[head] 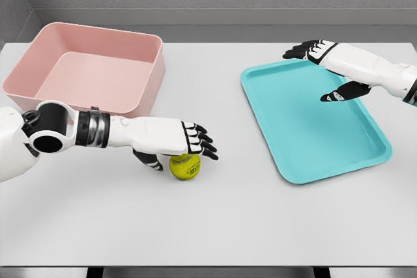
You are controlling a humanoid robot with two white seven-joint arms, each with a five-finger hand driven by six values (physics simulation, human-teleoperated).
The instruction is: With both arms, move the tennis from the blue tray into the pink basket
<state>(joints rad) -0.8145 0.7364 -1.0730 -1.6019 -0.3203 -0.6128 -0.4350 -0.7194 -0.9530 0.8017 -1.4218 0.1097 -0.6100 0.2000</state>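
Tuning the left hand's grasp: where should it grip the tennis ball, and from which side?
Judging by its pose, from above. The tennis ball sits on the bare table, round with no handle, so grip across its widest middle, thumb opposite fingers. The left hand already hovers over its top, fingers spread.

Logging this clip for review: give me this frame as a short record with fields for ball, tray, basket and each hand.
ball: yellow-green tennis ball on the table, between basket and tray, outside both
tray: blue tray, right of centre, nothing in it
basket: pink basket, far left, nothing in it
left hand: left hand over the ball, fingers draped on top, grasp not clear
right hand: right hand open, above the tray's far edge, holding nothing
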